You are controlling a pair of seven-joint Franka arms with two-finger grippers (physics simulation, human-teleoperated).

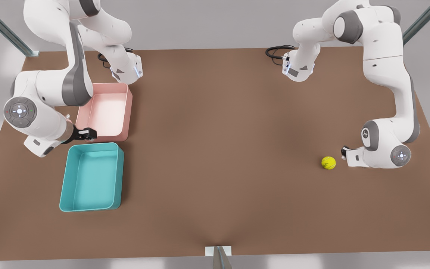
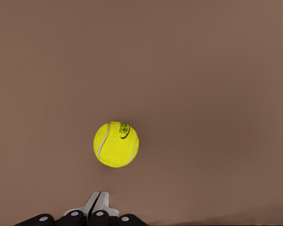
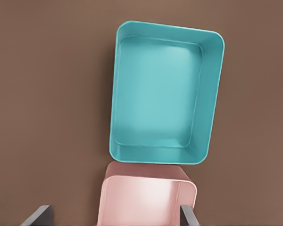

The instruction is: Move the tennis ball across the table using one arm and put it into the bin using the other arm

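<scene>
Front view takes in the brown table [image 1: 215,149] with an arm at each end, and the biggest things on it are two low trays at the front view's left: the teal bin [image 1: 88,207], lying empty, and a pink tray [image 1: 128,108] just behind it, the two almost touching end to end. The right gripper [image 1: 88,133] hangs above the gap where these trays meet, and the right wrist view shows its fingers [image 3: 188,214] spread wide with nothing between them; this arm waits. Far across the table, near the front view's right edge, the tennis ball [image 1: 328,163] sits on the bare wood, well apart from the bin. The left gripper [image 1: 345,152] is low and just beside the ball but not touching it, and in the left wrist view its two fingers [image 2: 98,201] are pressed together, holding nothing. The ball should be light, with a felt cover that gives good grip and a shell that yields a little under pressure, so it is not fragile; its trouble is that it rolls at the slightest nudge. With the fingers closed behind it, a push across the table looks likely, aimed through the ball's middle so it runs straight; for lifting, the fingers should close across its widest part. A small dark printed mark [image 2: 124,130] curves on the ball's felt, too small to read, and no other writing can be made out
</scene>
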